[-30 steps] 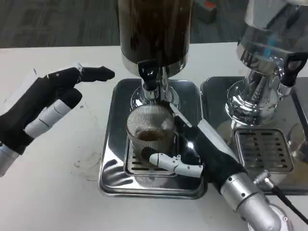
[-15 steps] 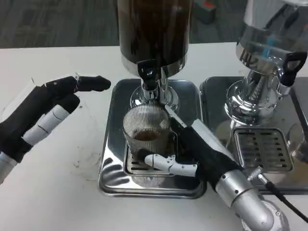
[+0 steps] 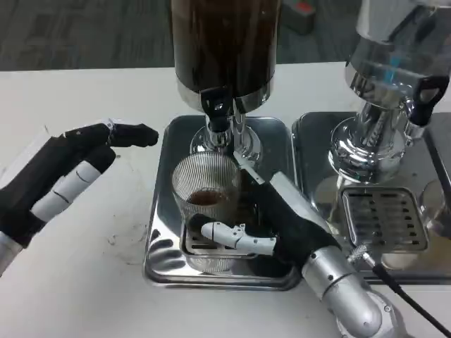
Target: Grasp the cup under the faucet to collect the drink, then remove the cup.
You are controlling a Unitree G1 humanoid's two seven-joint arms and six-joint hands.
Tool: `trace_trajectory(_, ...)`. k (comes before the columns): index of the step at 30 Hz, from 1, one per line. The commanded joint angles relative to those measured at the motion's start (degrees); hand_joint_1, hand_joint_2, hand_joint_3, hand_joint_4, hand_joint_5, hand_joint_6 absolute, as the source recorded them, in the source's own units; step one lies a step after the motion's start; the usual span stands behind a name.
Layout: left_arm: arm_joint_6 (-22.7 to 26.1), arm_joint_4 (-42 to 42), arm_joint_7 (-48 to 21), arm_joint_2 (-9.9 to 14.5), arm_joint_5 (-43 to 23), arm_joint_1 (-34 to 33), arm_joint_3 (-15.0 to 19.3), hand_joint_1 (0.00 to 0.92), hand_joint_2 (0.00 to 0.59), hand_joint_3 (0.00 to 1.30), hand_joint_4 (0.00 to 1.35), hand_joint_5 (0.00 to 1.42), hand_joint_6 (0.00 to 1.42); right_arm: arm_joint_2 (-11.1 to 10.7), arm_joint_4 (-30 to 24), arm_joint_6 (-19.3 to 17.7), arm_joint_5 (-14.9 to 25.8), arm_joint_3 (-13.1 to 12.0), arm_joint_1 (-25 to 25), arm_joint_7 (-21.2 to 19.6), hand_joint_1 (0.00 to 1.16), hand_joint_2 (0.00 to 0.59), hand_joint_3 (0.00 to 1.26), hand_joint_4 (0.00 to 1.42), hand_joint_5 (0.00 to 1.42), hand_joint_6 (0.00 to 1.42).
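Note:
A clear ribbed cup (image 3: 206, 193) with a little brown drink in it stands over the drip tray (image 3: 161, 246), slightly left of and below the black faucet (image 3: 216, 109) of the dark drink dispenser (image 3: 224, 42). My right hand (image 3: 278, 225) grips the cup, its thumb across the front and its fingers behind. Over the white table, left of the tray, my left hand (image 3: 60, 172) hovers with its fingers spread and holds nothing.
A second, silver dispenser (image 3: 391, 91) with its own drip tray and grate (image 3: 384, 218) stands at the right. A black cable (image 3: 416, 306) runs by my right forearm. Bare white table (image 3: 77, 282) lies to the left and front.
My right hand has carried the cup leftward and toward me, off from right under the faucet. My left hand has sunk slightly and drifted left.

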Motion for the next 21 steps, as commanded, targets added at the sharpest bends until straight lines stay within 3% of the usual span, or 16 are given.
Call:
trace_trajectory(1, 0.64, -1.01, 0.82, 0.85, 0.53, 1.21, 0.66, 0.000, 0.140, 0.45, 0.37, 0.31, 0.24, 0.80, 3.15, -1.94, 0.07, 0.40, -0.80, -1.08, 0.49, 0.192, 0.00, 0.00, 0.00, 0.04)
trace_trajectory(8, 1.15, -1.71, 1.20, 1.08, 0.84, 2.31, 0.74, 0.000, 0.141, 0.46, 0.37, 0.32, 0.24, 1.58, 7.53, -4.96, 0.45, 0.00, -2.31, -3.11, 0.50, 0.195, 0.00, 0.00, 0.04, 0.10)
trace_trajectory(21, 2.02, -2.20, 0.76, 1.81, 0.72, 3.04, 0.69, 0.000, 0.143, 0.46, 0.38, 0.32, 0.25, 1.82, 13.85, -10.34, 2.46, -1.08, -5.11, -3.35, 0.54, 0.188, 0.16, 0.15, 0.20, 0.23)
